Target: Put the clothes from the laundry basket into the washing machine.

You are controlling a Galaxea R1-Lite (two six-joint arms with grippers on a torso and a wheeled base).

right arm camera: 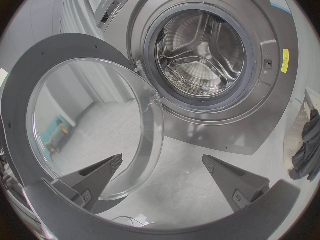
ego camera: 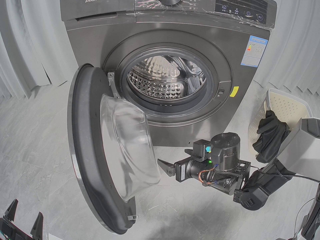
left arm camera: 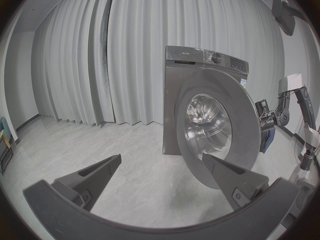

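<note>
The grey washing machine stands with its round door swung wide to the left, and the steel drum holds nothing. A cream perforated laundry basket sits on the floor at the right, with dark clothes draped over its rim. My right gripper hovers low in front of the machine, open and holding nothing, close to the door's glass bowl. The right wrist view shows its open fingers before the drum, with the basket and dark clothes off to one side. My left gripper is open at the lower left.
White curtains hang behind and beside the machine. Pale grey tiled floor spreads out to the left of the door. The open door stands between my left gripper and the drum opening.
</note>
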